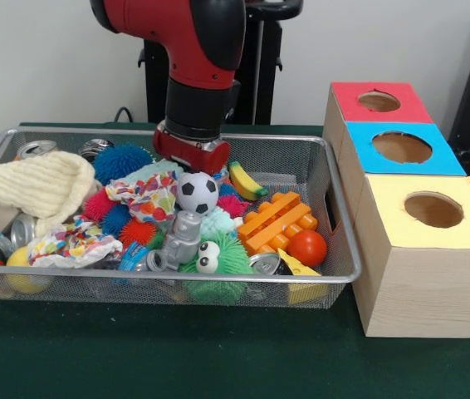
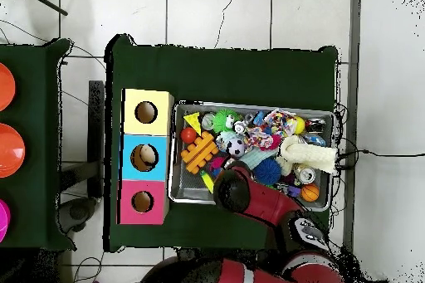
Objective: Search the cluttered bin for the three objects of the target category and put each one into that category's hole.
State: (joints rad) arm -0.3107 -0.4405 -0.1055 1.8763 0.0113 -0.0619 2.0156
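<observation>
My gripper [image 1: 192,155] sits low in the wire mesh bin [image 1: 345,241], behind the black-and-white soccer ball [image 1: 197,192] and beside the yellow toy banana [image 1: 246,181], its fingers hidden so I cannot tell their state.

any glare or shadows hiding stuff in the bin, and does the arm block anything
Front view: even light, only small glints on the cans and mesh bin; soft shadow under the arm, whose wrist hides the toys behind it; the soccer ball and toys in front hide the claw. Overhead view: the arm covers the bin's base-side edge; toys are tiny and hard to separate, and the floor tiles look bright.
</observation>
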